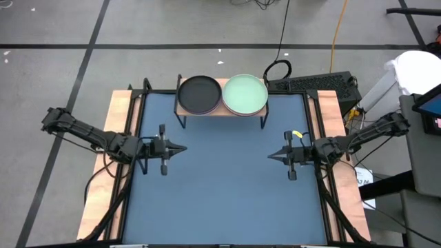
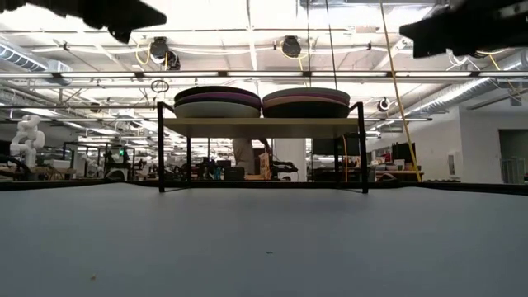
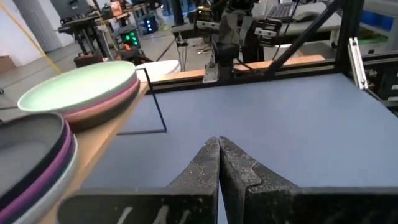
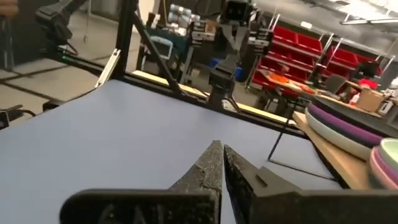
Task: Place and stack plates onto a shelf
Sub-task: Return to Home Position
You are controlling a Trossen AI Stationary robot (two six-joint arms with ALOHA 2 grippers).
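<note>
From above, a dark plate (image 1: 200, 94) and a green plate (image 1: 244, 95) are seen topping two stacks on the shelf (image 1: 220, 112). The left gripper (image 1: 182, 149) and right gripper (image 1: 270, 156) are held well apart, both pinched together and empty.

At table height, the stacked plates (image 2: 305, 103) are judged stiff, smooth and chippable, and best taken by the rim.

In both wrist views, the fingers (image 3: 202, 169) are shown pressed together.

High view straight down; low view level across tabletop (image 2: 264, 239); wrist views forward; all share shelf (image 2: 264, 127).
</note>
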